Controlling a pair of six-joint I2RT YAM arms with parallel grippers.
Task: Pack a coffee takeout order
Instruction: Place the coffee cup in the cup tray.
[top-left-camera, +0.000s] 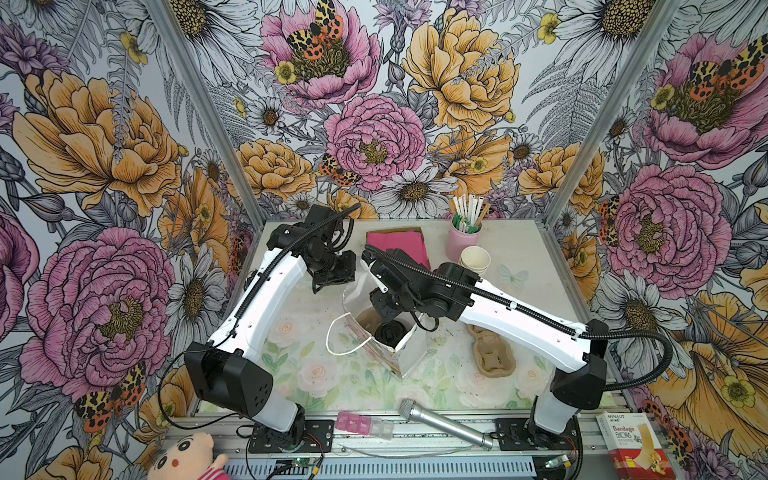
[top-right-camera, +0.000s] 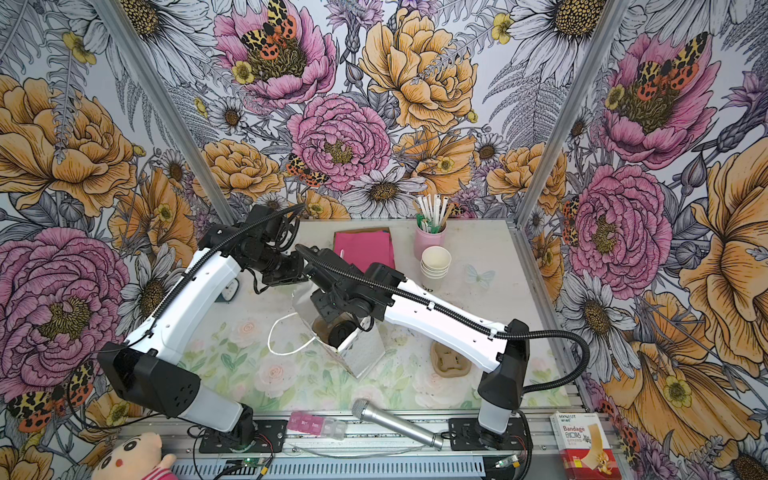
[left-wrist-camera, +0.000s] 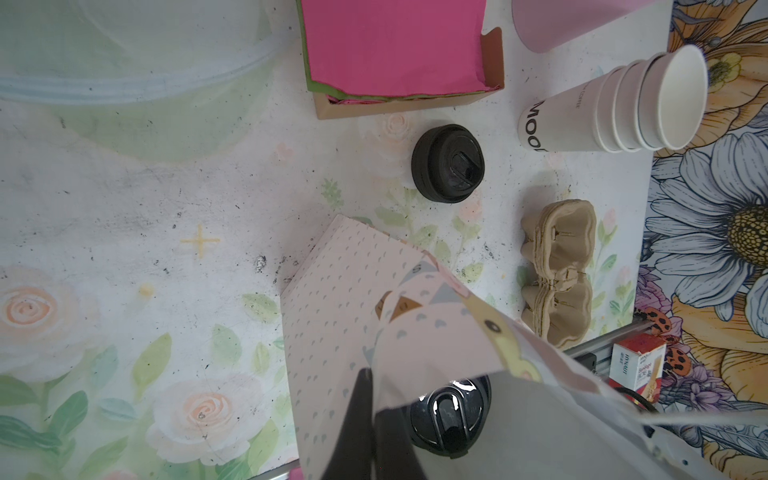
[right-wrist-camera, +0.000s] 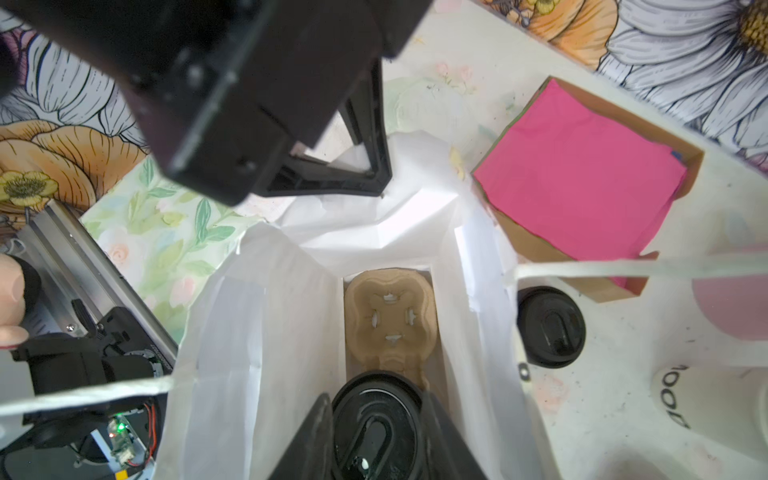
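Observation:
An open paper bag (top-left-camera: 409, 353) stands mid-table. My left gripper (top-left-camera: 336, 286) is shut on its far rim; the left wrist view shows the fingers (left-wrist-camera: 361, 399) pinching the paper. My right gripper (right-wrist-camera: 376, 397) reaches down into the bag (right-wrist-camera: 249, 311), jaws touching both sides of a round black lid (right-wrist-camera: 374, 432) that sits on a brown carrier (right-wrist-camera: 390, 316); what lies under this lid is hidden. Another black lid (left-wrist-camera: 448, 163) lies on the table. Pink napkins (top-left-camera: 399, 245) fill a cardboard tray at the back. White paper cups (top-left-camera: 473, 259) are stacked beside it.
A stack of brown pulp carriers (top-left-camera: 492, 357) lies right of the bag under my right arm. A pink holder with straws (top-left-camera: 463, 241) stands at the back. A microphone (top-left-camera: 440, 424), a pill box (top-left-camera: 361, 424) and a bandage box (top-left-camera: 627, 444) lie along the front rail.

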